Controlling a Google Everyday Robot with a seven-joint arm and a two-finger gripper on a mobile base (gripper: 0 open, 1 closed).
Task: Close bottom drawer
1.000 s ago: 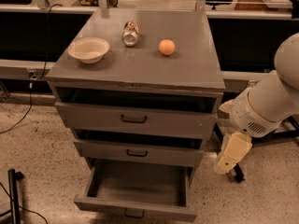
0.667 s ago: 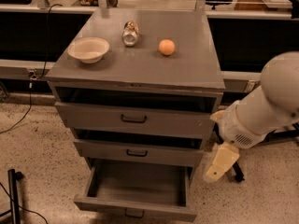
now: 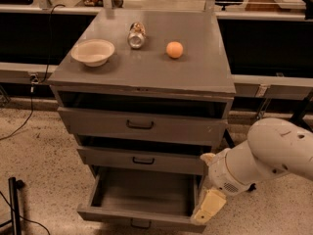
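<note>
The grey metal bottom drawer (image 3: 144, 194) was seen pulled well out at the foot of the grey cabinet (image 3: 66, 89). Its shallow box lay open to view and its slim front panel sat close to the lower edge of the view. The cream-coloured hand (image 3: 209, 205) was found low on the right, set against the front right corner of that drawer at the end of the front panel. Whether contact was made could not be told, but the hand was open. The thick white arm (image 3: 266, 155) was seen reaching in from the right, so the floor beside the drawer's right wall was taken up.

Above, the middle drawer (image 3: 142, 160) and the taller-fronted top drawer (image 3: 142, 125) were each left a little way out, with dark gaps over their fronts, and the bottom drawer stood furthest forward of the three. On the left, speckled floor (image 3: 39, 155) was seen open beside the drawer, with a thin black stand (image 3: 14, 204) well apart from it near the lower left corner.

On the cabinet's flat grey surface (image 3: 146, 72) a shallow cream bowl (image 3: 93, 51), a small silver can (image 3: 137, 35) lying on its side and a round orange fruit (image 3: 174, 49) were spread apart, all well back from the front edge.
</note>
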